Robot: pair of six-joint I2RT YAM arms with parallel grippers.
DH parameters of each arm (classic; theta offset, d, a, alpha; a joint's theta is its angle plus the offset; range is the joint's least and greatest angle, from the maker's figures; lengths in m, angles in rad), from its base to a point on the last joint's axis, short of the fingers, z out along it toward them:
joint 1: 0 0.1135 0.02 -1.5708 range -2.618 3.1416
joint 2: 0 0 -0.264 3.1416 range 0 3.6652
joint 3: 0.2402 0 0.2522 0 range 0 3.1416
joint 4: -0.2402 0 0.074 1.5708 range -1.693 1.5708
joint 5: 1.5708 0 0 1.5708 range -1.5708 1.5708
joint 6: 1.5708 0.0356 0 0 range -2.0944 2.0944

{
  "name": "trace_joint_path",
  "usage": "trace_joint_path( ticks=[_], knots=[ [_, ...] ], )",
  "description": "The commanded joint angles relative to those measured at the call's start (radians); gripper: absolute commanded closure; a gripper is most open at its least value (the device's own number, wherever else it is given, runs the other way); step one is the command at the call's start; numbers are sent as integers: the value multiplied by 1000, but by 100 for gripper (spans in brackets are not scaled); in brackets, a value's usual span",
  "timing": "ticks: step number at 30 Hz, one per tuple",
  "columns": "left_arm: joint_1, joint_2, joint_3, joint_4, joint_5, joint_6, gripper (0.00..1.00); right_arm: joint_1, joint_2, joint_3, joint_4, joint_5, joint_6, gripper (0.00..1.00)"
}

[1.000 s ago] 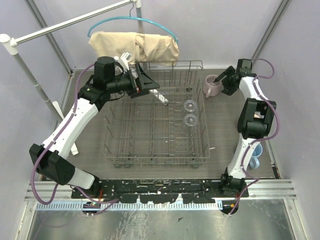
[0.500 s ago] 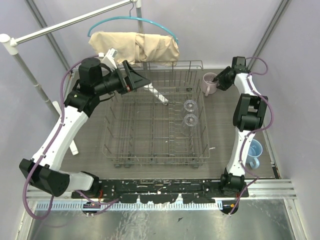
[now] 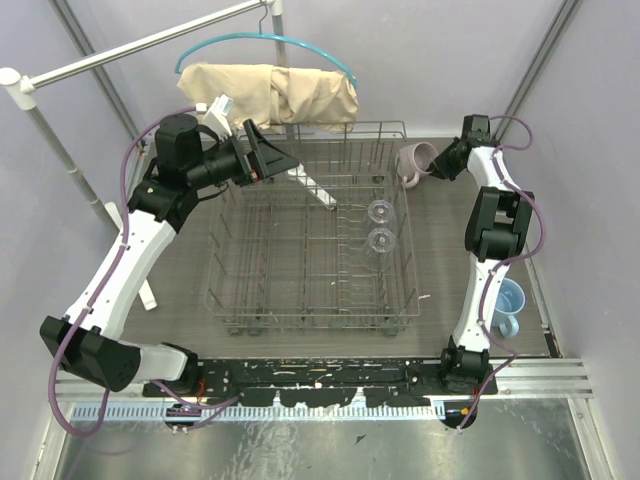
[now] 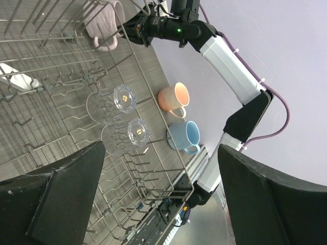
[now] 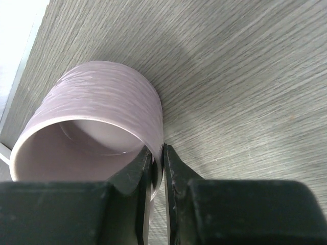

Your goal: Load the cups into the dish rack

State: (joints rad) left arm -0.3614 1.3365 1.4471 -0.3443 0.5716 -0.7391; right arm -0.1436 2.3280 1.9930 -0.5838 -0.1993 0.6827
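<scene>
The pink mug (image 5: 97,102) sits on the table (image 3: 440,245) just outside the far right corner of the rack (image 3: 300,302), tipped over so that its mouth faces the right gripper (image 5: 156,153). That gripper is clamped on the mug's rim, one finger inside the mouth and one against the outer wall, with the jaws nearly together on the thin wall. The pictures do not settle whether the mug's side is resting on the table or is just clear of it. Two glass tumblers (image 4: 125,98) lie side by side inside the rack near its right wall, bases toward the left wrist camera. The peach mug (image 4: 173,98) and the blue mug (image 4: 185,137) stand upright on the table to the right of the rack, close to each other and next to the right arm; in the top view the arm hides the peach one. The left gripper (image 3: 283,158) hangs over the far left corner of the rack with its jaws spread wide and nothing between them. A white piece (image 3: 322,197) lies in the rack's far half. Behind the rack, a beige cloth (image 3: 270,92) hangs on a teal hanger (image 3: 265,42).
</scene>
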Motion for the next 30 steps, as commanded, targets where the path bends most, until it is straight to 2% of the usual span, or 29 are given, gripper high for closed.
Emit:
trace_joint_path(
  ticks=[1, 3, 12, 17, 30],
  knots=[
    [9, -22, -34, 29, 27, 15, 2, 6, 20, 13, -4, -19, -23, 93],
    [10, -31, -45, 26, 25, 15, 2, 7, 16, -12, 31, -25, -20, 99],
    [11, -26, -31, -23, 38, 13, 2, -7, -57, -158, 196, -165, 42, 99],
    [11, -14, -30, -31, 58, -2, 2, -52, -162, -268, 297, -206, 89, 99],
    [10, 12, -72, 72, 185, -147, 2, -196, -484, -472, 463, -336, 186, 99]
  ],
)
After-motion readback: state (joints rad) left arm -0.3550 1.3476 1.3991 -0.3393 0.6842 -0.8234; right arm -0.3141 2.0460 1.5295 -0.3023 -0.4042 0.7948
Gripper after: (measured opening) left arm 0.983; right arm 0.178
